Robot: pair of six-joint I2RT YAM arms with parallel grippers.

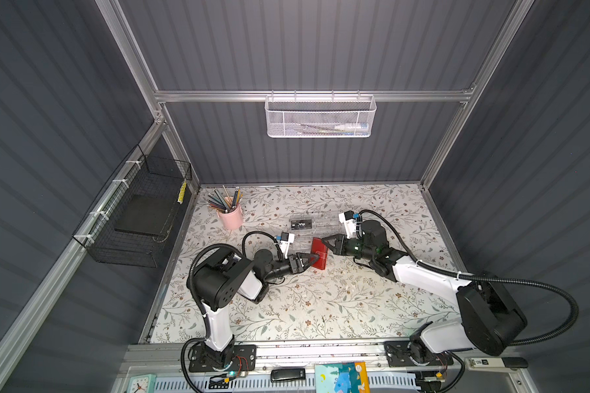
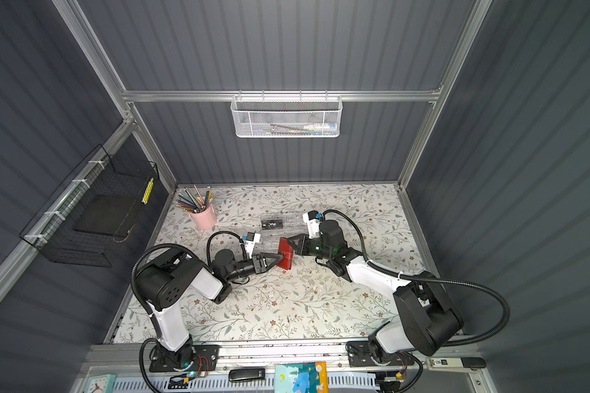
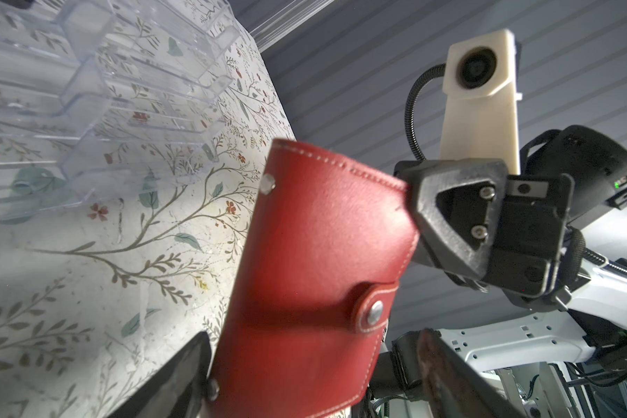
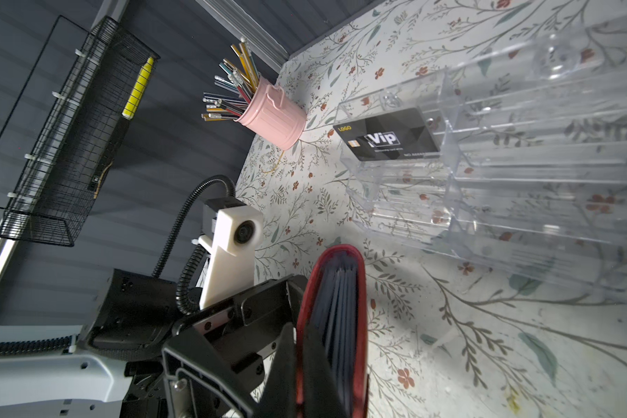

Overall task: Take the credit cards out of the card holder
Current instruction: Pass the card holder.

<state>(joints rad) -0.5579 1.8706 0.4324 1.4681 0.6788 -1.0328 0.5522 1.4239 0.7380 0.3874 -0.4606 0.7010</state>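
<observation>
We are finding the card holder (image 1: 322,262) at the middle of the floral table (image 1: 321,306), just on the near side of the clear acrylic box (image 1: 321,221) and between the two arms. It is standing on edge. We cannot tell whether its lower edge is touching the table.

The right gripper (image 1: 323,240) is reaching in from the right and is clenched on the holder's far edge. The right wrist view is showing the red covers edge-on, with dark blue-grey sleeve pages between them.

The left gripper (image 1: 315,257) is reaching in from the left with its jaws spread, straddling the holder's near end. In the left wrist view one finger (image 3: 192,365) is sitting just beside the cover, while the other finger (image 3: 446,365) is standing apart from it, so we are recording this gripper as released.

The snap strap (image 3: 375,311) is lying buttoned across the cover, so the holder is closed.

One black credit card (image 4: 388,135) lettered "Vip" is lying in the far-left compartment of the clear box. A pink cup of pencils (image 1: 231,217) is standing at the far left.
</observation>
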